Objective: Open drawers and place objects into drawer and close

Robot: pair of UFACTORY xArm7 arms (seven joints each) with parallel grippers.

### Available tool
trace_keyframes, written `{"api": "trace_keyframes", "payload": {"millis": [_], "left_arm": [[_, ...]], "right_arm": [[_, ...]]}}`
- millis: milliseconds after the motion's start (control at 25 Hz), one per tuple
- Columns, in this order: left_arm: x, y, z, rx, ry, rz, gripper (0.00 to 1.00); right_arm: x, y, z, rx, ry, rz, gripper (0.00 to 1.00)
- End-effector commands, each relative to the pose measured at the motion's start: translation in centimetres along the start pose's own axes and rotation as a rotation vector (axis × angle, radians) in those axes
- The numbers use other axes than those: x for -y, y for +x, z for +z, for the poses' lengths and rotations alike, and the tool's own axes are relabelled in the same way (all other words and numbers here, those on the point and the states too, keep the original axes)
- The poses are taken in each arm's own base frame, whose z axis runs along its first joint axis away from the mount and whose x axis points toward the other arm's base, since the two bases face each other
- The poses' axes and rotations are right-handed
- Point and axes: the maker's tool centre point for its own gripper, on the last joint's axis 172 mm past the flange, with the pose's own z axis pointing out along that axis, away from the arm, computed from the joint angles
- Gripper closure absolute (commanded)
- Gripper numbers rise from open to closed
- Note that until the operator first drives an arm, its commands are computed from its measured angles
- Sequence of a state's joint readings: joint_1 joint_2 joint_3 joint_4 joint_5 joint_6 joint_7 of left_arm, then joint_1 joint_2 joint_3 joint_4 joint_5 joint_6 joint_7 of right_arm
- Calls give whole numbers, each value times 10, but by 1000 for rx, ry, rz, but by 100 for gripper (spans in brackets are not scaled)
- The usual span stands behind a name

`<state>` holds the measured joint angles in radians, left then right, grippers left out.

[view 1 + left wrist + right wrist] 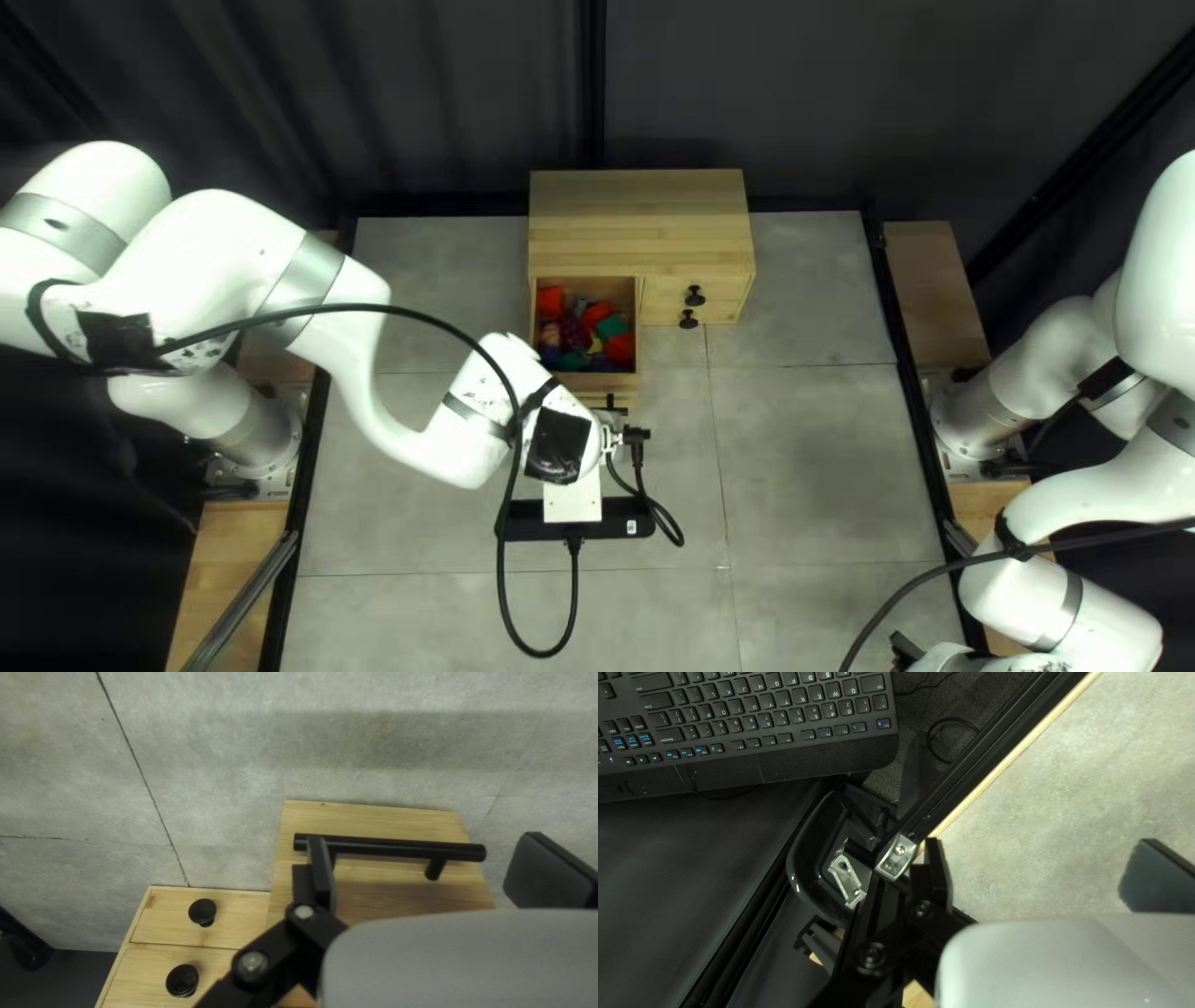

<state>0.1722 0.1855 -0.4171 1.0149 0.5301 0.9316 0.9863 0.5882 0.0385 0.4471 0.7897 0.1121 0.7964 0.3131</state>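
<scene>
my right gripper (906,647): wide open, nothing held
my left gripper (610,403): also wide open, gripping nothing
black handle (386,847): by my left fingers, can't tell if touching
big drawer (637,339): pulled out, colorful stuff (604,326) inside
small drawers (665,306): both shut, right of it in top left view

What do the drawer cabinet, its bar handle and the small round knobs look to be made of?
Cabinet: pale wood, likely bamboo, with a smooth finish, given its narrow joined strips. Bar handle: probably black-coated metal, showing a faint sheen along its slim rod. Knobs: shiny black with highlights; metal or plastic, unclear which.
</scene>
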Motion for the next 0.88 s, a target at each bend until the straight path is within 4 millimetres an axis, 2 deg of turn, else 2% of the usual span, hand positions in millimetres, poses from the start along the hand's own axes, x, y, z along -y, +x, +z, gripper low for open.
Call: {"api": "trace_keyframes", "payload": {"millis": [40, 880], "left_arm": [[-1, -6, 5, 2, 1, -3, 0], [-2, -27, 13, 8, 2, -20, 0]], "right_arm": [[0, 0, 0, 0, 0, 0, 0], [0, 0, 0, 0, 0, 0, 0]]}}
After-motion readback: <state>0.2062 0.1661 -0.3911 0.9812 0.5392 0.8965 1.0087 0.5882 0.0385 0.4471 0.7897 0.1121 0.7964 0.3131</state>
